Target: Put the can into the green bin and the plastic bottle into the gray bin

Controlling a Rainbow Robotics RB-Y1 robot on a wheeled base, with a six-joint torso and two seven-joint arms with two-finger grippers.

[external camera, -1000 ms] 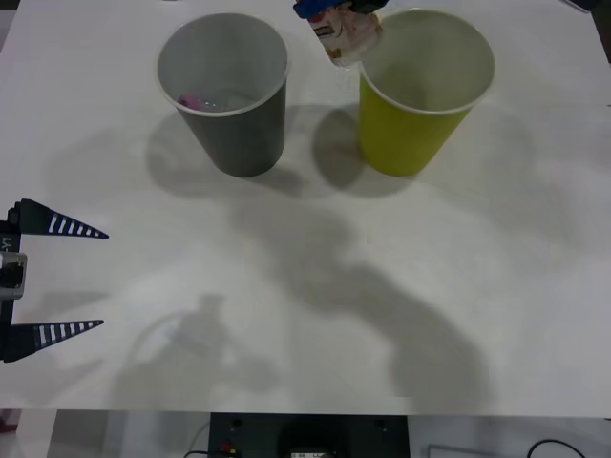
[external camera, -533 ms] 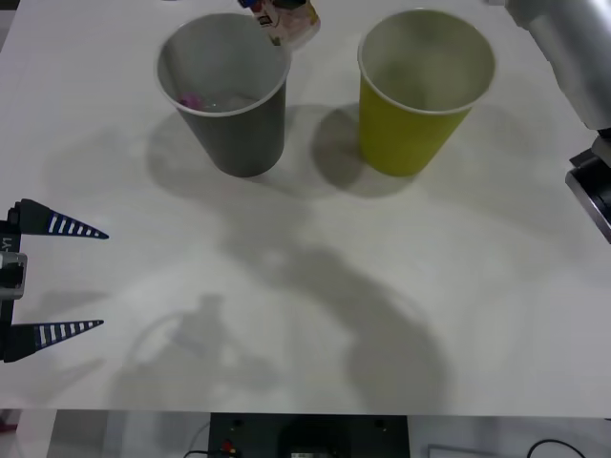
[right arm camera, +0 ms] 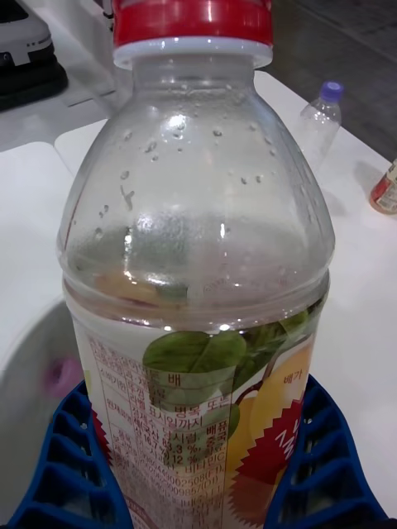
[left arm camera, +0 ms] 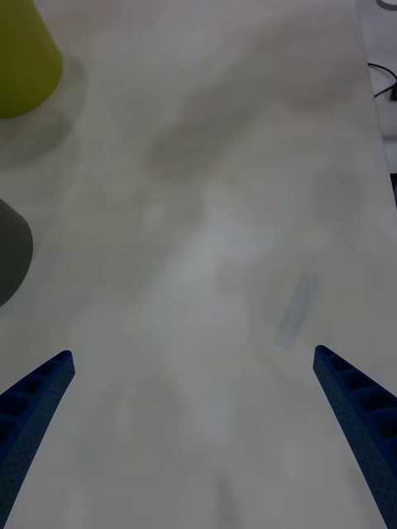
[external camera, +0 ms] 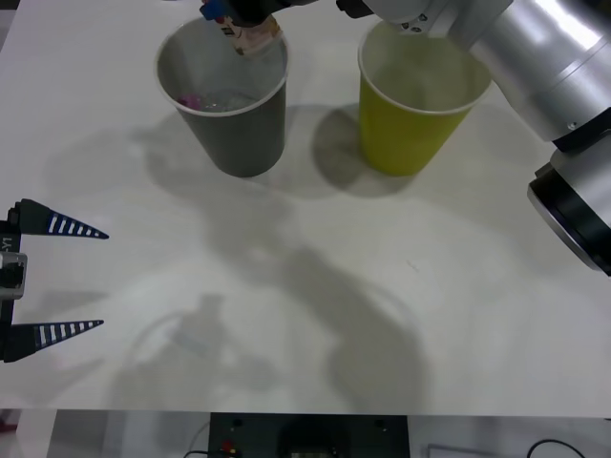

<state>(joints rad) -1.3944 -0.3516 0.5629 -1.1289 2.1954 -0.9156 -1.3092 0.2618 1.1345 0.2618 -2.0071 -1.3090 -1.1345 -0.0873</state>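
My right gripper (external camera: 243, 17) is shut on the plastic bottle (external camera: 252, 33), a clear one with a red cap and a fruit label. It holds the bottle over the far rim of the gray bin (external camera: 234, 129). In the right wrist view the bottle (right arm camera: 198, 207) stands upright between the blue fingers (right arm camera: 58, 463), with the gray bin's pale inside (right arm camera: 29, 397) below it. The green bin (external camera: 415, 124) stands to the right of the gray one. The can is out of view. My left gripper (external camera: 57, 277) waits open at the table's left edge.
A small item with a pink cap (external camera: 189, 98) lies inside the gray bin. In the right wrist view a clear bottle with a purple cap (right arm camera: 321, 124) and another small bottle (right arm camera: 385, 186) stand on a farther table. The right arm (external camera: 535, 48) spans above the green bin.
The right arm has carried the bottle leftward, from beside the green bin's rim to above the gray bin. The left gripper has stayed still.
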